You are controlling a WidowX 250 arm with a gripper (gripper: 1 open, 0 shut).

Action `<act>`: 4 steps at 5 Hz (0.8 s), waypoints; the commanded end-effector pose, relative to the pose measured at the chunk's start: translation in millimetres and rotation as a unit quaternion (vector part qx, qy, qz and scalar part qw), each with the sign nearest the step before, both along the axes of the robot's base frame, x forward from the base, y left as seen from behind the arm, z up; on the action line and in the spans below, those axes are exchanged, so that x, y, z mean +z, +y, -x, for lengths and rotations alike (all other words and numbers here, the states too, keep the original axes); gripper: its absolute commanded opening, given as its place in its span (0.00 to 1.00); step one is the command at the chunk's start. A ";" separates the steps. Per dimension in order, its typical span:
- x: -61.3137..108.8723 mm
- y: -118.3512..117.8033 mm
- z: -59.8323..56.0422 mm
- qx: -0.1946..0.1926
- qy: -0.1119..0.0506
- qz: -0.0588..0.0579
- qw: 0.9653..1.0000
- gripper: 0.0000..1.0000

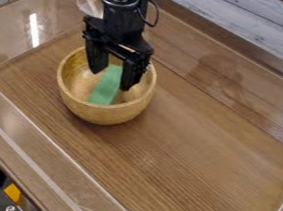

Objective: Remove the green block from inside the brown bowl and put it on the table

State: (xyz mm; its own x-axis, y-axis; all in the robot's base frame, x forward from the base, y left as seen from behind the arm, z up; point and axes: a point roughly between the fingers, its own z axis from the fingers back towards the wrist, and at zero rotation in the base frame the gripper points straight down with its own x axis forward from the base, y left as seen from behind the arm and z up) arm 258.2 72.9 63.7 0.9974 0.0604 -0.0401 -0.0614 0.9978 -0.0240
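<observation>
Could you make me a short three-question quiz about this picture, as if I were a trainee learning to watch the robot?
1. True or false: the flat bright green block lies inside the round light-brown wooden bowl.
2. Multiple choice: the black gripper is A) open, its fingers either side of the block's upper end; B) shut on the bowl's rim; C) resting on the dark wood-grain table, far from the bowl.
3. Fill in: the gripper points straight ____.

Key
1. True; the block leans against the bowl's inner wall.
2. A.
3. Down.
</observation>
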 end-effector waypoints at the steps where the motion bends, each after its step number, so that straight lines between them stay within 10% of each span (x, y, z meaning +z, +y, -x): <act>1: 3.8 4.9 -4.6 0.003 -0.019 -0.004 1.000 1.00; 4: -5.1 10.8 -10.5 0.013 -0.027 0.001 1.000 1.00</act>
